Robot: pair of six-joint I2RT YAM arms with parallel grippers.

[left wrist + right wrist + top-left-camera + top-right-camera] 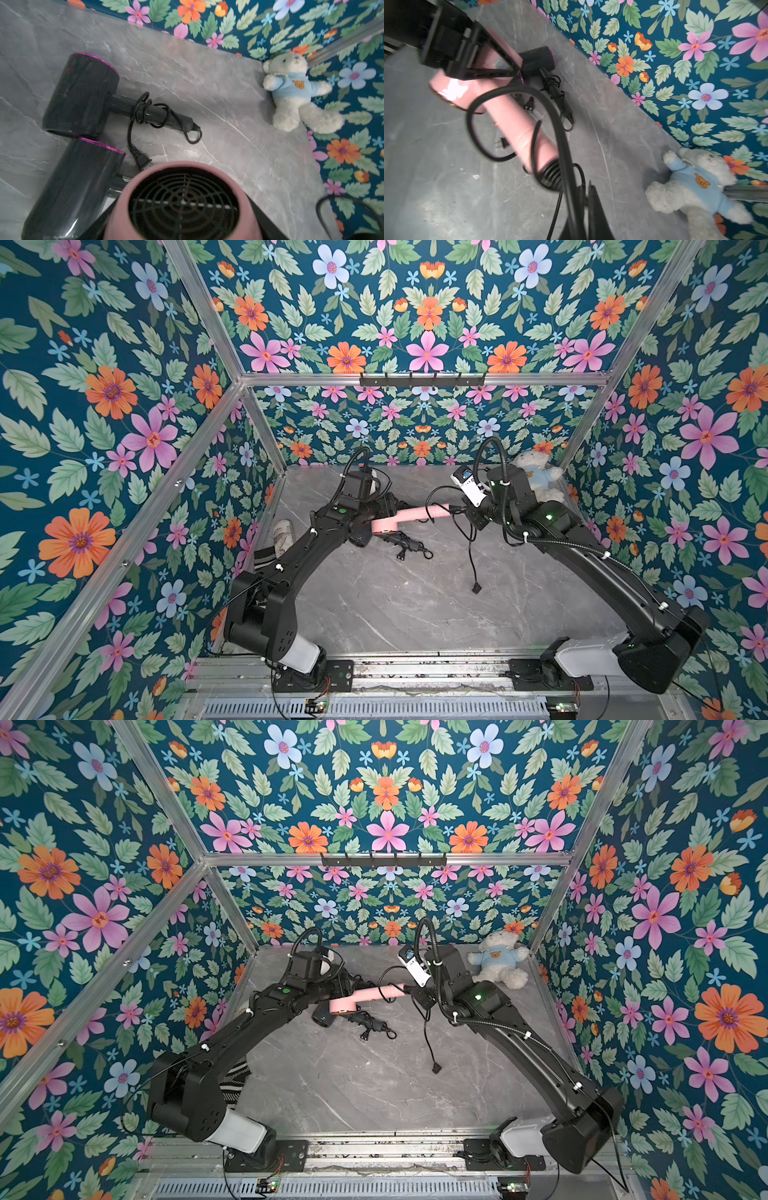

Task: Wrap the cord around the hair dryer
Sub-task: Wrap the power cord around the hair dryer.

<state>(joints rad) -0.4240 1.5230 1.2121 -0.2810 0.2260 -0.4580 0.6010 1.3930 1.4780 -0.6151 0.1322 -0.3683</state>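
At hair dryer (415,512), both arms (299,556) outstretched.

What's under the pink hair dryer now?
A cord-wrapped black hair dryer and a second black hair dryer lie on the grey marble tabletop; the pink hair dryer covers most of the second's handle.

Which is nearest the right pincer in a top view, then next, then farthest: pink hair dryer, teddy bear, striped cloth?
1. pink hair dryer: its handle end is right beside the right pincer.
2. teddy bear: in the far right corner.
3. striped cloth: far over on the left side.
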